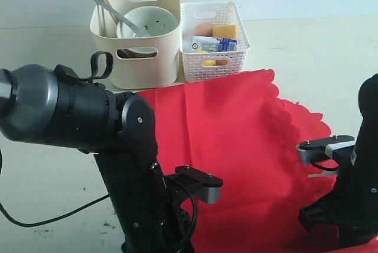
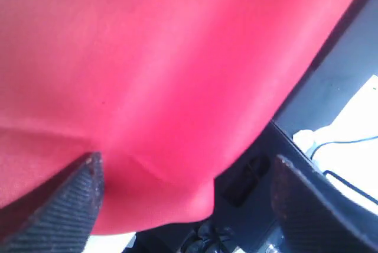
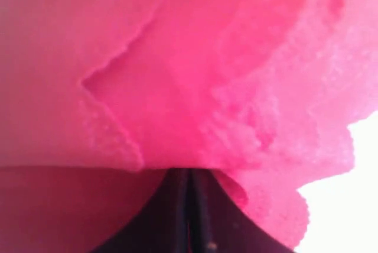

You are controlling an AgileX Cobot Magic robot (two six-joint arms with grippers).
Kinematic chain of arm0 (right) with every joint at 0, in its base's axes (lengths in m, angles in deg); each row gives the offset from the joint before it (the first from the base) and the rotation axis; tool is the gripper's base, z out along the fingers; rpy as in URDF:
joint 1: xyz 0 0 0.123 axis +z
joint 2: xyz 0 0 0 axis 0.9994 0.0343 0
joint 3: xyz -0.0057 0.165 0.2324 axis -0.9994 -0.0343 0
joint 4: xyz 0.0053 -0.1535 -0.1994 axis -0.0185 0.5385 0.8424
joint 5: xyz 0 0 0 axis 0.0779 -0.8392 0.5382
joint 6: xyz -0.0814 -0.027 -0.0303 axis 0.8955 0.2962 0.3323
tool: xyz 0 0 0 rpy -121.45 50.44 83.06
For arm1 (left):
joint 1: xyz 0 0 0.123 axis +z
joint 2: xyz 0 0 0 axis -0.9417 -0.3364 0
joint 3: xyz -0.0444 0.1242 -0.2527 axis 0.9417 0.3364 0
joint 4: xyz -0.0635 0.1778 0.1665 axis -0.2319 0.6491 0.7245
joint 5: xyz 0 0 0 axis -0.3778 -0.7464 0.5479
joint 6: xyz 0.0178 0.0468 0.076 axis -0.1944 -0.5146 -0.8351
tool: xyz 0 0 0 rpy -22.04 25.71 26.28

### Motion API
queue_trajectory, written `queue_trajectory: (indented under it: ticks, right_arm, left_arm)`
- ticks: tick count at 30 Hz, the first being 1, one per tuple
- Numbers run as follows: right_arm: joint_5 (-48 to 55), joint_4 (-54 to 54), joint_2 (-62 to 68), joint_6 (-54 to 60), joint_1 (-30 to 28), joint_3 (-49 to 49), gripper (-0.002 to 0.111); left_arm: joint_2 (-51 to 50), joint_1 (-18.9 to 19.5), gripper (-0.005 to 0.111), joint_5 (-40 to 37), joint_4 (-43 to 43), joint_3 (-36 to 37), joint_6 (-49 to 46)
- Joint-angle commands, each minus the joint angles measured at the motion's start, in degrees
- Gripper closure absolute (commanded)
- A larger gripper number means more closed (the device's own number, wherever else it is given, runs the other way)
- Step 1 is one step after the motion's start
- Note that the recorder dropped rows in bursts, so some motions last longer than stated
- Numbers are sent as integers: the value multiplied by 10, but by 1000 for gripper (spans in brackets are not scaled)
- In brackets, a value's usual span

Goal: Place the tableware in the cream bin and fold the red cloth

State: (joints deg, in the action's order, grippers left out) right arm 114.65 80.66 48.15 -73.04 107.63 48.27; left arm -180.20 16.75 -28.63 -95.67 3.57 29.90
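The red cloth point(image 1: 236, 146) lies spread on the table, its scalloped right side bunched up. In the right wrist view my right gripper point(image 3: 188, 173) is shut on the red cloth point(image 3: 195, 87), whose folds pile up at the fingertips. My left gripper point(image 2: 186, 176) stands open, with a near edge of the red cloth point(image 2: 153, 75) hanging between its fingers point(image 2: 88, 191). The cream bin point(image 1: 159, 58) stands at the back and holds a pale bowl point(image 1: 150, 21), wooden chopsticks point(image 1: 106, 2) and a grey utensil handle point(image 1: 115, 13). My left gripper's fingers are outside the exterior view.
A white lattice basket point(image 1: 233, 61) with food items and a carton stands right beside the cream bin. My left arm point(image 1: 77, 111) fills the front left, with a black cable point(image 1: 53, 214) on the table. My right arm point(image 1: 348, 194) stands at the front right.
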Motion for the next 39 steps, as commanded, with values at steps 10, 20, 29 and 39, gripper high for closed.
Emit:
queue_trajectory:
  ticks: [10,20,29,39]
  right_arm:
    - [60,-10,-169,-1,1,102,108]
    - [21,-183,-125,135,4,168,108]
    - [-68,-183,-21,150,79,170,108]
    - [-65,-179,69,150,141,241,108]
  left_arm:
    - [115,0,31,45,5,6,-29]
    - [232,13,31,85,57,7,78]
    - [338,47,31,85,276,43,312]
    - [473,86,31,75,397,128,454]
